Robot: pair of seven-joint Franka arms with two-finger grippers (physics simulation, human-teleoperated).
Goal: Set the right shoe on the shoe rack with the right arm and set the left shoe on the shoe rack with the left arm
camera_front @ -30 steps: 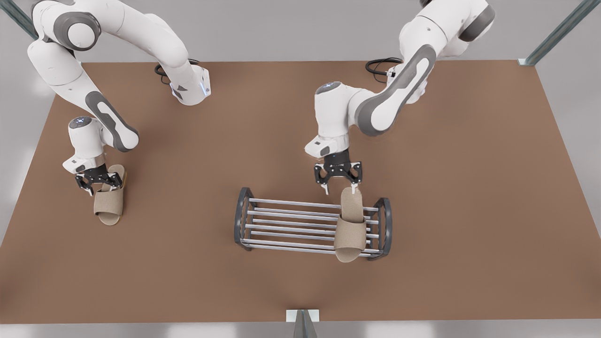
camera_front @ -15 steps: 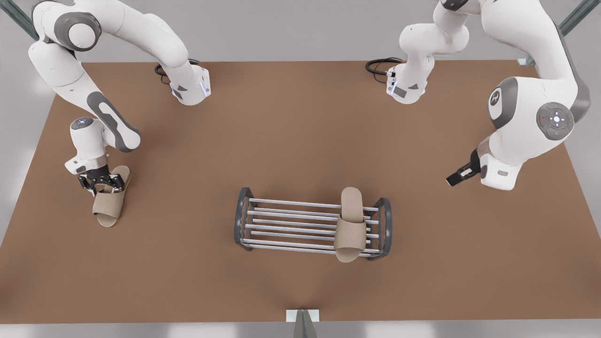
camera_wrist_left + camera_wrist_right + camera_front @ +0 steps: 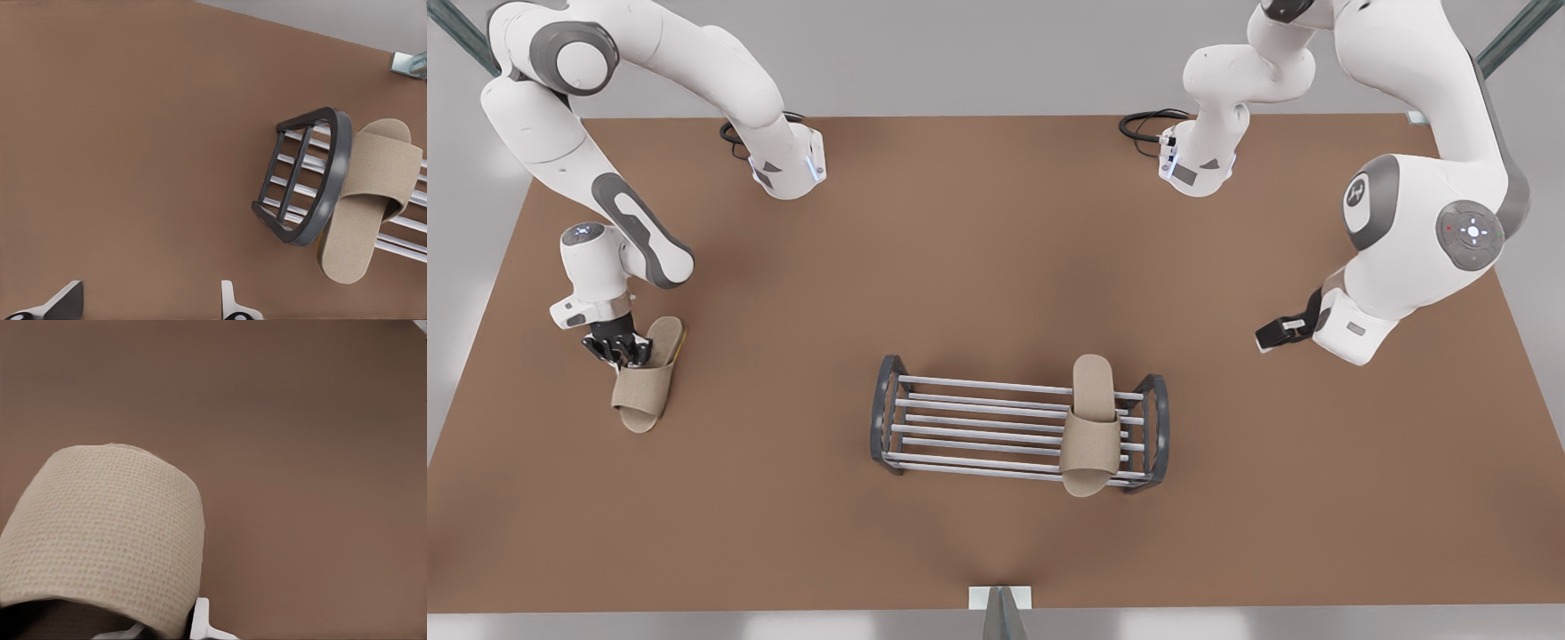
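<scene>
Strap edge of right shoe gripped by right fingers | left fingers open; waiting

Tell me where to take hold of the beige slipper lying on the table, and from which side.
Grip the beige fabric open-toe slipper by the side edge of its wide strap, coming down from above. It lies flat, sole down, and the strap is soft and open at the back, so one finger goes inside it and one outside. The right gripper sits at that strap edge, shut on it.

Left pincer open, aloft; right pincer closed, low.
</scene>
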